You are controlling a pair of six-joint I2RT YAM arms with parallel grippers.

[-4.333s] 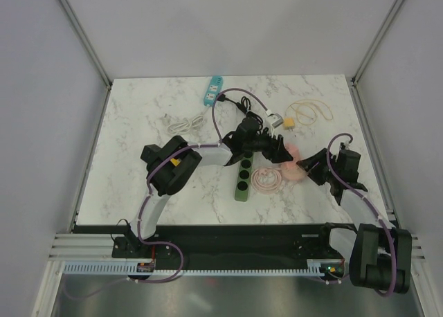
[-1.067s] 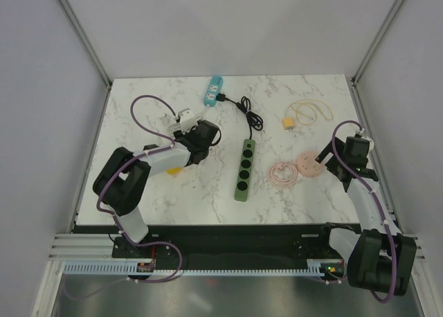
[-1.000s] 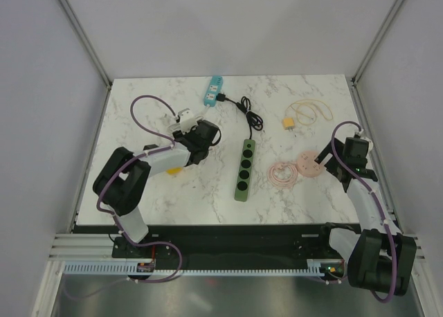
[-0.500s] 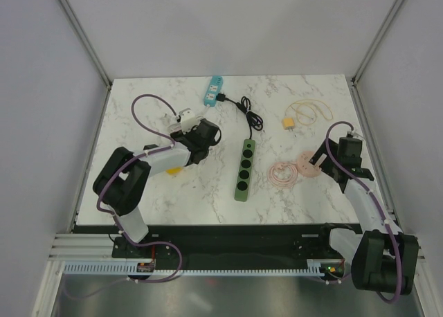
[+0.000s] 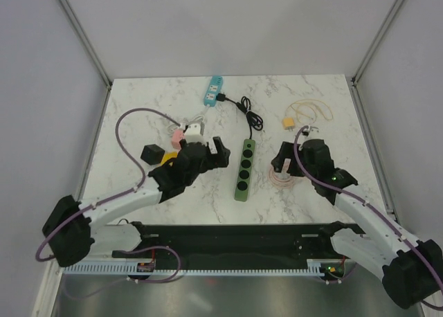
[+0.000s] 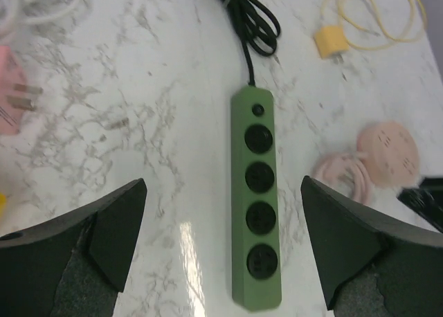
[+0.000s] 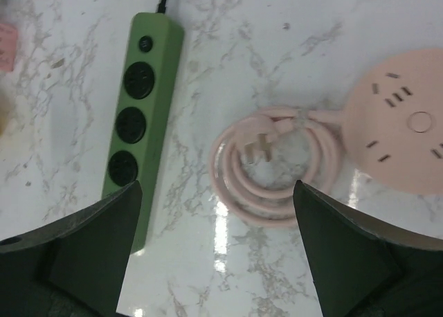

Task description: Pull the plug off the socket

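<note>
both arms have swung in on either side of the green strip (image 5: pixel 243 169); left gripper (image 6: pixel 225 192) and right gripper (image 7: pixel 214 192) gape wide, empty. its sockets look bare. the white plug (image 5: pixel 195 129) lies left of centre: light, rigid, grip its body.

The light is bright and even, falling from overhead, so the white table (image 5: pixel 138 109) looks flat and the arms (image 5: pixel 131 196) throw only faint, soft shadows beneath them. From above everything is reasonably sharp, though small items are hard to read. In both wrist views the marble gives back small white patches of glare, one just beside the pink coil (image 7: pixel 232 192), and the dark fingers (image 6: pixel 111 237) in the lower corners look underlit and blurred.
</note>
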